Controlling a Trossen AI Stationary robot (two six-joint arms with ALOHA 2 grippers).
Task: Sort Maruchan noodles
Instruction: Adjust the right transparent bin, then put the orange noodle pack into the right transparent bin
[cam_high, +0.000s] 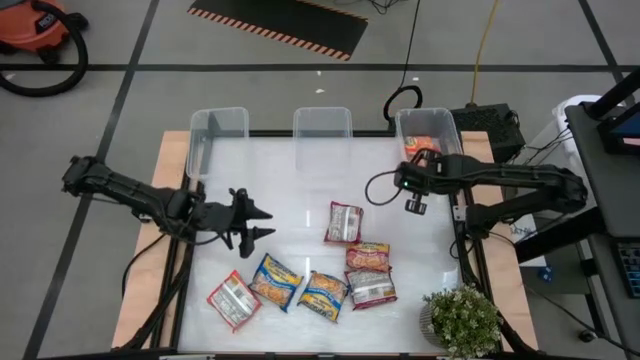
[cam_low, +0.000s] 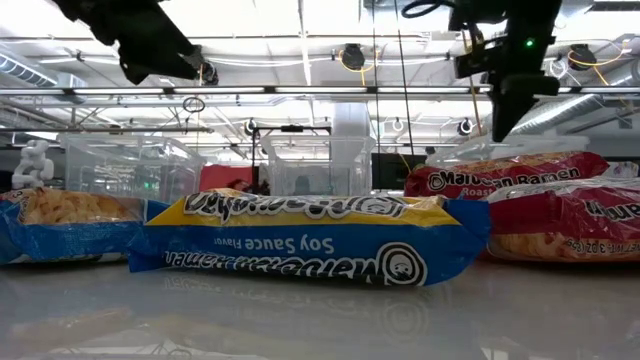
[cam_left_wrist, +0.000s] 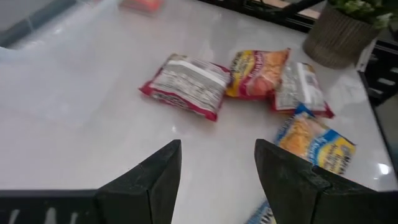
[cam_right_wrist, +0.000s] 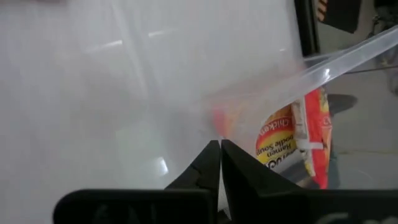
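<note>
Right gripper (cam_high: 417, 205), closed and empty, hovers beside the far-right bin (cam_high: 427, 130) holding one orange packet (cam_high: 424, 142); six packets (cam_high: 358, 258) remain on the bench (cam_high: 290, 190); left gripper (cam_high: 262, 222) waits open.

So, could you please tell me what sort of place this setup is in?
Probably a robotics lab or workshop: a shop vacuum on taped grey floor, hazard-striped mat, and ceiling pipes over the white table.

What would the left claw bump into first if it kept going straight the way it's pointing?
Probably the maroon packet, lying silver side up. The left gripper, open and empty, aims across bare table toward it. Depth is hard to judge, so it might pass above.
</note>
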